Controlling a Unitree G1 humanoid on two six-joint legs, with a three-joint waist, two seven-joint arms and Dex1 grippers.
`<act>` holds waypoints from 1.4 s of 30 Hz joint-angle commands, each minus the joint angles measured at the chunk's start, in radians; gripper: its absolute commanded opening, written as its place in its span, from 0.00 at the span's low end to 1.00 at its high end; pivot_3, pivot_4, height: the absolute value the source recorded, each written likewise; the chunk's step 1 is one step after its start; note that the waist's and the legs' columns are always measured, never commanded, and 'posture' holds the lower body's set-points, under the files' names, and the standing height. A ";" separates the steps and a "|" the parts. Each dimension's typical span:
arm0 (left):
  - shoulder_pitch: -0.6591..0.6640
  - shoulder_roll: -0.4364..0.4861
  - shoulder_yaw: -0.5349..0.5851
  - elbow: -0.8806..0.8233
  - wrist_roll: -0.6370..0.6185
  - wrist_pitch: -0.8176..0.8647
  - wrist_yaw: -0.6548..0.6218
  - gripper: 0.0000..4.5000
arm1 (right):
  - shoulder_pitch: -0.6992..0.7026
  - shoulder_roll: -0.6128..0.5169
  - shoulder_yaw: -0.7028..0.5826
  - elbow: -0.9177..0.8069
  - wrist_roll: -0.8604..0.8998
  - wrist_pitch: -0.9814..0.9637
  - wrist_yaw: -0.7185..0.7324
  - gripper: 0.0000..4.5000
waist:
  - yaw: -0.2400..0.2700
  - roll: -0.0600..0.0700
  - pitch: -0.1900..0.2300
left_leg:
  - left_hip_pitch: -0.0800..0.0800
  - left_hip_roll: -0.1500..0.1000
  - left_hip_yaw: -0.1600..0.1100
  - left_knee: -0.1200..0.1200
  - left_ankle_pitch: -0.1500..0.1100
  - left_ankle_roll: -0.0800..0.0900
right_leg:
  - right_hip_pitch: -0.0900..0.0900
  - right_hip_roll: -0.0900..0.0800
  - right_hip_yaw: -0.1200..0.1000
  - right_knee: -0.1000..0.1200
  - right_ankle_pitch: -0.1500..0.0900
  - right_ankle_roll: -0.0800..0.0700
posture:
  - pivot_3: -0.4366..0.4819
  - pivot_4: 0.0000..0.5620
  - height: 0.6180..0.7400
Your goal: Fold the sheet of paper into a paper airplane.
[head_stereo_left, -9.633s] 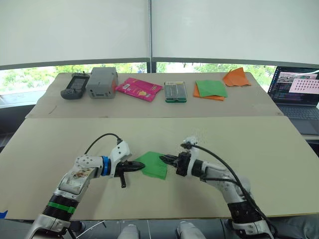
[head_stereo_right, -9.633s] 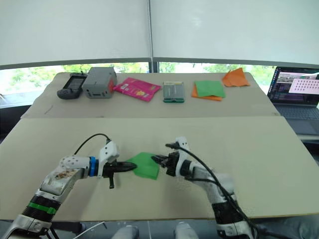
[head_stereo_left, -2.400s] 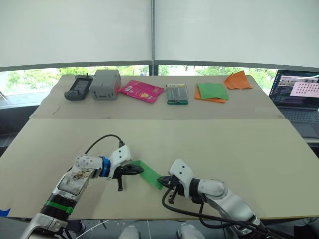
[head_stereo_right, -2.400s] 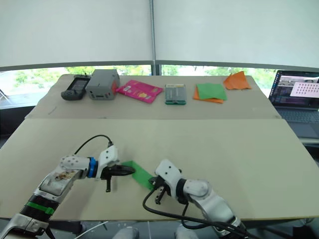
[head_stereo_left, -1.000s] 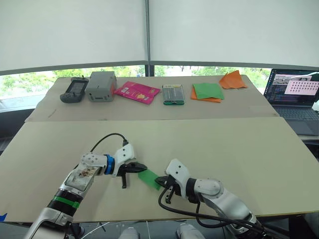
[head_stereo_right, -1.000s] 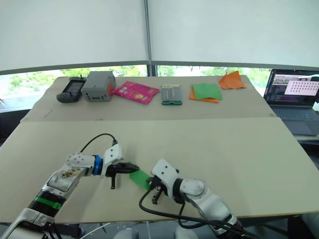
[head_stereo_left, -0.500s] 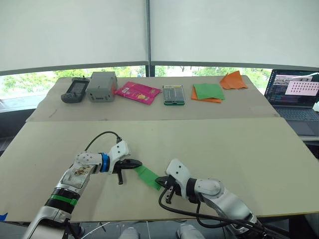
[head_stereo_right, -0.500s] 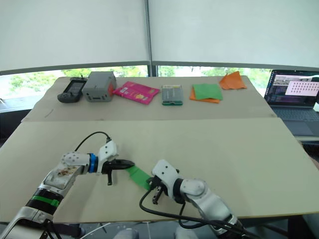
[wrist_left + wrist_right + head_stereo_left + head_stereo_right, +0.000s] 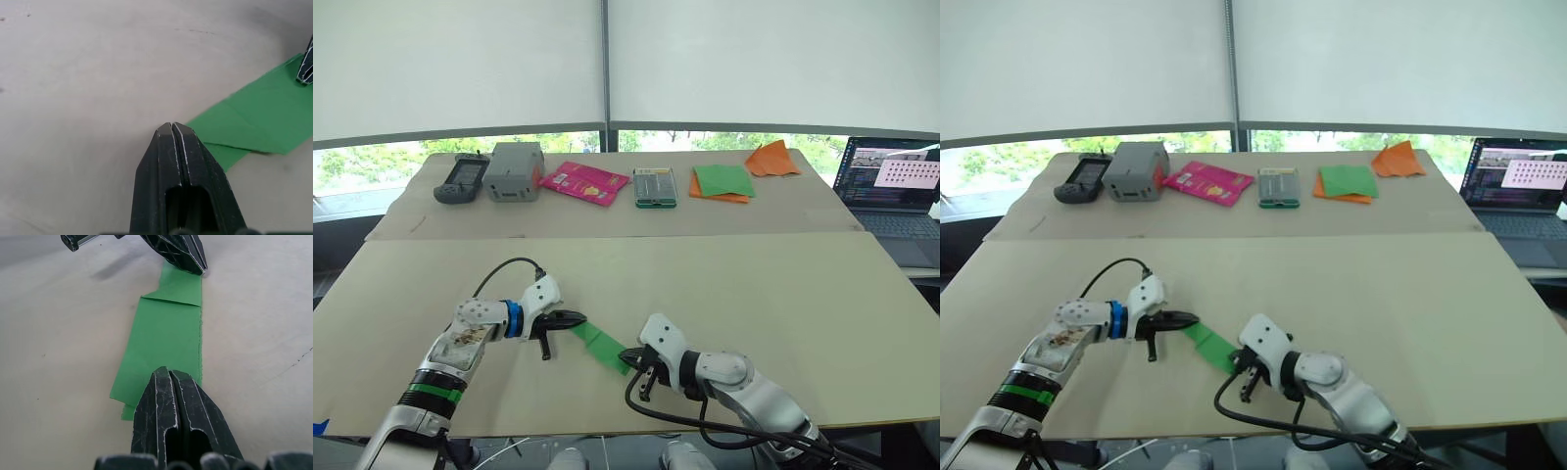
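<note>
The sheet of paper point(image 9: 597, 343) lies flat on the near table, folded into a narrow bright green strip with a diagonal crease near one end point(image 9: 168, 301). My left gripper point(image 9: 578, 317) is shut, and its tip rests at the strip's left end point(image 9: 171, 126). At the strip's right end my right gripper point(image 9: 628, 358) is shut too, its tip lying on top of the paper point(image 9: 168, 372). Neither gripper has paper between its fingers. The strip stretches between the two tips.
On the far table stand a handheld device point(image 9: 461, 178), a grey box point(image 9: 513, 168), a pink packet point(image 9: 585, 181), a small green-edged case point(image 9: 655, 185), a green sheet on orange paper point(image 9: 724, 181) and crumpled orange paper point(image 9: 776, 157). A laptop point(image 9: 891, 181) sits at the right.
The paper is a narrow strip now, where it was a wider sheet long before. In the last second my left gripper slid left along the strip to its end. The right gripper stayed put.
</note>
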 commanded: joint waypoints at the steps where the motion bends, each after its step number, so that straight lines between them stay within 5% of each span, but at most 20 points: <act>1: 0.026 0.024 -0.017 0.061 0.059 0.019 0.015 0.00 | 0.034 -0.032 0.011 0.059 -0.021 0.077 -0.007 0.00 | 0.000 0.000 0.000 | 0.000 0.000 0.000 0.000 0.000 0.000 | 0.000 0.000 0.000 0.000 0.000 0.000 | 0.48 0.27 1.00; 7: 0.025 0.012 0.009 0.025 0.023 0.042 0.013 0.00 | 0.035 -0.033 0.011 0.057 -0.024 0.073 -0.009 0.00 | 0.000 0.000 0.000 | 0.000 0.000 0.000 0.000 0.000 0.000 | 0.000 0.000 0.000 0.000 0.000 0.000 | 0.48 0.27 1.00; 13: 0.041 0.006 0.135 -0.128 -0.168 0.192 -0.019 0.00 | 0.032 -0.023 -0.010 -0.002 -0.018 -0.009 -0.001 0.00 | 0.000 -0.002 0.004 | -0.002 0.000 0.000 -0.001 0.000 0.000 | -0.002 0.000 0.000 0.000 0.000 0.000 | 0.48 0.27 1.00; 27: 0.283 0.144 0.308 -0.460 -0.334 0.368 -0.013 0.00 | 0.030 -0.050 -0.164 -0.227 0.067 0.020 0.001 0.00 | 0.007 -0.001 0.017 | -0.013 0.000 0.000 -0.001 0.001 0.002 | -0.013 -0.001 0.000 0.000 0.000 0.000 | 0.48 0.27 1.00; 37: 0.312 0.127 0.293 -0.505 -0.346 0.381 0.033 0.00 | 0.160 -0.129 -0.207 -0.390 0.103 -0.175 0.083 0.73 | 0.010 -0.002 0.020 | -0.013 0.000 0.001 -0.001 0.001 0.001 | -0.014 -0.001 0.000 -0.001 0.000 0.000 | 0.48 0.27 1.00; 42: 0.289 0.118 0.270 -0.476 -0.329 0.370 0.040 0.00 | 0.135 -0.168 -0.110 -0.321 0.001 -0.309 0.121 0.73 | 0.006 -0.003 0.020 | -0.012 0.000 0.001 -0.001 0.000 0.000 | -0.014 -0.001 0.000 -0.001 0.000 0.000 | 0.48 0.27 1.00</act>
